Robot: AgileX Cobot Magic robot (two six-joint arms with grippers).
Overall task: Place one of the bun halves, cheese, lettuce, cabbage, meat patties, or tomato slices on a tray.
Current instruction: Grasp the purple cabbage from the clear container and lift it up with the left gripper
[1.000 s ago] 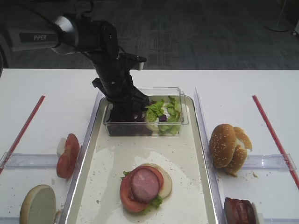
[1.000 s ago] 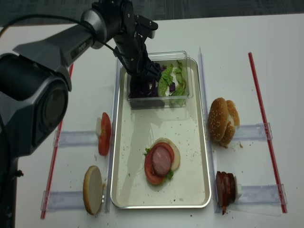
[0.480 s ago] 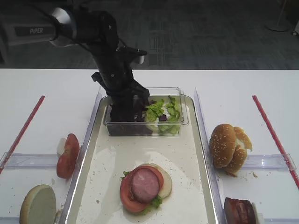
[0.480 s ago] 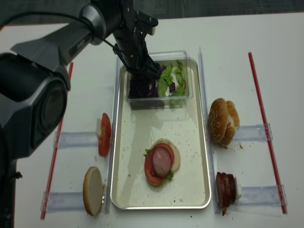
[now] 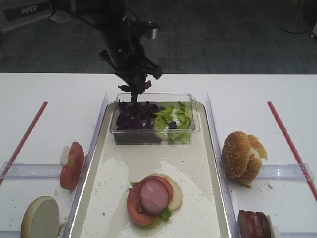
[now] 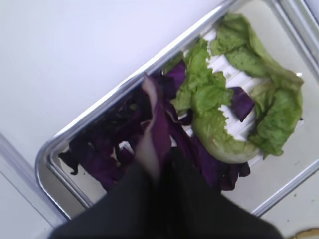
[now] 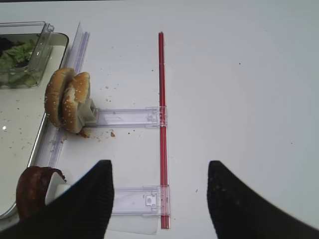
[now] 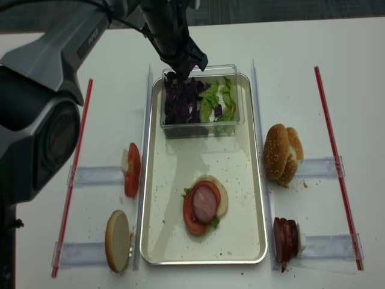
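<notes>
You see deep-purple cabbage point(image 5: 134, 115) beside light-green lettuce point(image 5: 173, 119) at upper centre. The tray point(image 5: 198, 178) floor is cream-white, finely speckled, with a silvery rim. At right, tan sesame-dotted bun halves point(image 5: 242, 157); bright-red tomato slices point(image 5: 72, 165) at left. Red strips point(image 5: 287, 144) edge the white table point(image 5: 247, 94).

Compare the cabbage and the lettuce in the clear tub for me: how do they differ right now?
The cabbage is dark purple shreds filling the tub's left side; the lettuce is light-green crinkled leaf on the right. A few cabbage strips hang pinched in the left hand above the tub, while the lettuce lies untouched. Both share the one clear tub at the tray's far end.
</notes>
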